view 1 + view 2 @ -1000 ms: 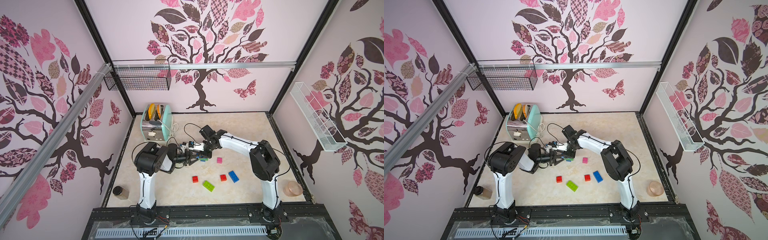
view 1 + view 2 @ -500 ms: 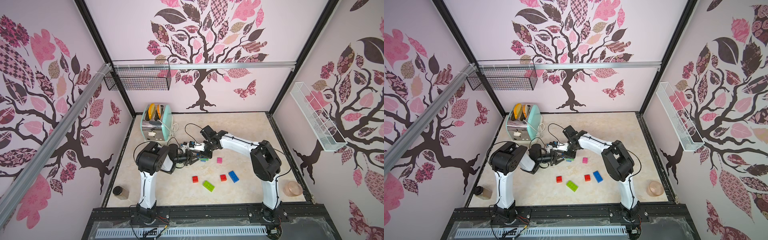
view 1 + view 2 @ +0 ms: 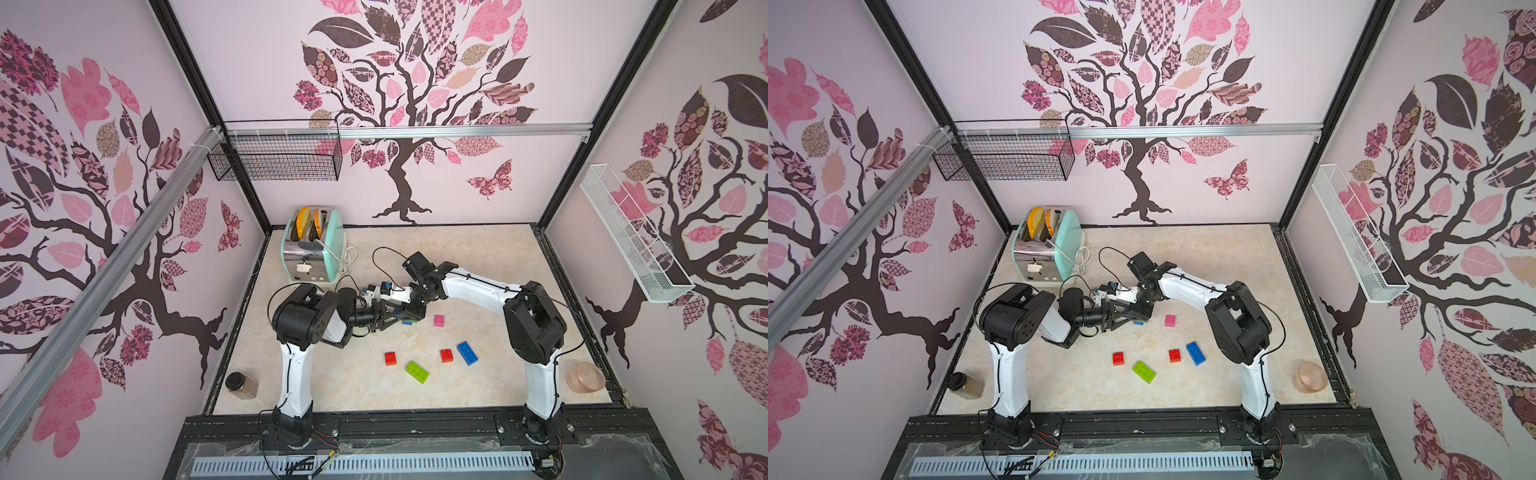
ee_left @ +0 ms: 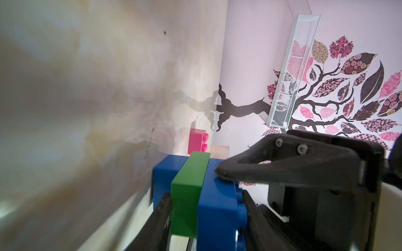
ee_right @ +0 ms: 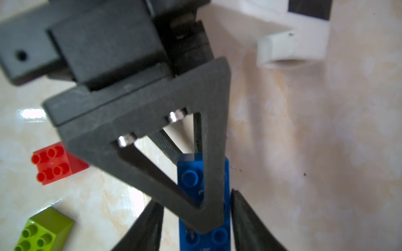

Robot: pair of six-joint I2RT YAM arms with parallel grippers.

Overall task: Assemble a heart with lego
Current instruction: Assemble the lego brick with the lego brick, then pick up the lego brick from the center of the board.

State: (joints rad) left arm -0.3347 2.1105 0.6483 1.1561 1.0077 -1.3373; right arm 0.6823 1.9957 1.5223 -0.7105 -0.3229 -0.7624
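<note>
In a top view, left gripper [image 3: 395,321] and right gripper [image 3: 413,311] meet at a brick stack [image 3: 409,321] just beside the pink brick [image 3: 439,320]. Left wrist: left jaws clamped on the blue-green-blue stack, pink brick just beyond it, and one right finger touches the stack. Right wrist: right jaws apart, straddling the stack's top blue brick [image 5: 190,173], with a gap on one side.

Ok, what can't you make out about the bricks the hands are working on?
- Brick stack: in both top views, mostly hidden under the left hand and right hand.
- Blue brick: right wrist view, studs partly covered by the left hand's finger.
</note>
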